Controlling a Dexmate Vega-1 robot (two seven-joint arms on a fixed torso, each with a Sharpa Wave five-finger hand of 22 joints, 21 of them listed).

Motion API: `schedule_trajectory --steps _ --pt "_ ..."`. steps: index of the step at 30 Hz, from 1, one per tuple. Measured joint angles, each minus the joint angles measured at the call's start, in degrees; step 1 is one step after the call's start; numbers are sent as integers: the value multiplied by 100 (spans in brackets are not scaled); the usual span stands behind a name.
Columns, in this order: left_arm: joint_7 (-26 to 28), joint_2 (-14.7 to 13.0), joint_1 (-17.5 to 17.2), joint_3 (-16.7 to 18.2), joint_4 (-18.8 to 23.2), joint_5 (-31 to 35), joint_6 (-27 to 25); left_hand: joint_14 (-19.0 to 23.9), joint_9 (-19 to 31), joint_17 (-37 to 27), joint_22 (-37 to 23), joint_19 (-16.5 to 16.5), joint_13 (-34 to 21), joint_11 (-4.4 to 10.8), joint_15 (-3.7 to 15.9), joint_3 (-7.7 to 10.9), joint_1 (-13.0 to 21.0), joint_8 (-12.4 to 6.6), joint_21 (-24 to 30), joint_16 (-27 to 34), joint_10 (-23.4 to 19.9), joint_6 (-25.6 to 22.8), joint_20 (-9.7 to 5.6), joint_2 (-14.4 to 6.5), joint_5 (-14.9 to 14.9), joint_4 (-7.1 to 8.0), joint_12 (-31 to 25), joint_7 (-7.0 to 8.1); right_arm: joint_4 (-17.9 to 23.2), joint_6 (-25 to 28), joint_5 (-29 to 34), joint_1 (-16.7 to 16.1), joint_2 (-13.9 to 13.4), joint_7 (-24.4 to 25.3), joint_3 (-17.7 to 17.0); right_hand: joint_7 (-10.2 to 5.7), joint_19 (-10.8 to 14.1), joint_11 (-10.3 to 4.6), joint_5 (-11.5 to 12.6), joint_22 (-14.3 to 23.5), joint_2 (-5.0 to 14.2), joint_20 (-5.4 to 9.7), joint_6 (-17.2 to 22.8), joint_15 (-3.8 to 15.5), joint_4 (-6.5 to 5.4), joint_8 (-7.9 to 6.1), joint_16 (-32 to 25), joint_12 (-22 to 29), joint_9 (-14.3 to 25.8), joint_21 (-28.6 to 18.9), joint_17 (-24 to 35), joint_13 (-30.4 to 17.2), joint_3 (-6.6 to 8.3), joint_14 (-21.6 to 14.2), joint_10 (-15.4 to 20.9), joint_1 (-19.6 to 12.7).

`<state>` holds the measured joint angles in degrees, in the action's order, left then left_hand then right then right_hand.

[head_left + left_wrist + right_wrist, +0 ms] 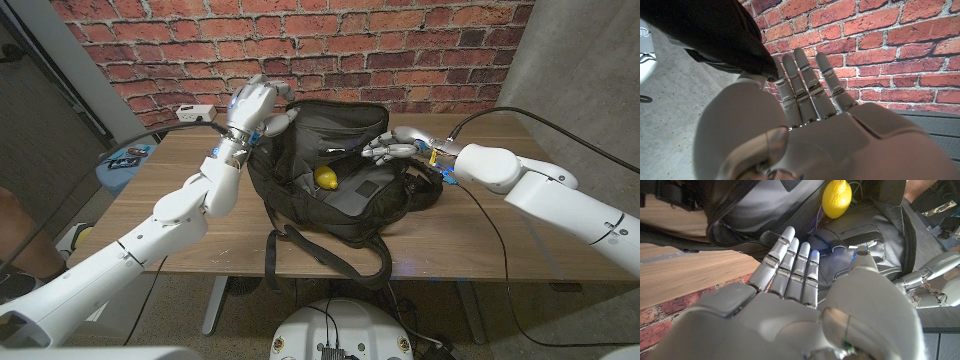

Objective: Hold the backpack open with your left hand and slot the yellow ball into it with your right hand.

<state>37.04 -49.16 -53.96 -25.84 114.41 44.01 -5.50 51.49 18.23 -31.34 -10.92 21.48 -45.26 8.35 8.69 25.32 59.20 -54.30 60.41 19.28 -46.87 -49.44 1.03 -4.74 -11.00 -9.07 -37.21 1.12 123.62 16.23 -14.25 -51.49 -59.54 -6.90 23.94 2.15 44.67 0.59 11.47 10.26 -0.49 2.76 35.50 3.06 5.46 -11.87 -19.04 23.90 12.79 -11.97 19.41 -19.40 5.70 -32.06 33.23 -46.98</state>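
I saw the yellow ball (326, 179) already lying inside the open backpack (345, 195) on the worktop (480, 235). My right hand (392, 148) hovered over the opening, fingers apart and empty. My left hand (255, 105) seemed to pinch the bag's rim, so only withdrawal remained.

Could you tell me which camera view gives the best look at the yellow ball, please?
The right wrist view: the yellow ball appears large and unobstructed inside the open backpack, beyond the right hand. The head view shows it small, lying inside the backpack. The left wrist view looks at brick wall and dark fabric instead.
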Motion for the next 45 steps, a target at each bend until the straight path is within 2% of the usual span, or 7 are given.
schedule_trajectory --steps 22,45 --pt "-116 220 186 -223 -83 -36 304 21 -16 -14 -1 -32 1 7 -20 0 -18 0 20 -21 0 2 -32 -15 -3 0 0 -41 329 130 -82 -488 -397 385 -506 0 1 0 0 0 37 1 0 0 0 -23 0 0 1 0 0 -1 0 0 0 7" --pt "-200 354 387 -331 -291 -139 594 21 -29 -14 -1 -53 2 3 -20 0 -26 -21 40 -42 -1 5 -10 -6 -2 0 0 -37 595 432 -179 -843 -693 670 -949 0 1 0 0 0 60 1 0 0 23 -23 0 -48 2 0 1 -1 24 0 0 30"
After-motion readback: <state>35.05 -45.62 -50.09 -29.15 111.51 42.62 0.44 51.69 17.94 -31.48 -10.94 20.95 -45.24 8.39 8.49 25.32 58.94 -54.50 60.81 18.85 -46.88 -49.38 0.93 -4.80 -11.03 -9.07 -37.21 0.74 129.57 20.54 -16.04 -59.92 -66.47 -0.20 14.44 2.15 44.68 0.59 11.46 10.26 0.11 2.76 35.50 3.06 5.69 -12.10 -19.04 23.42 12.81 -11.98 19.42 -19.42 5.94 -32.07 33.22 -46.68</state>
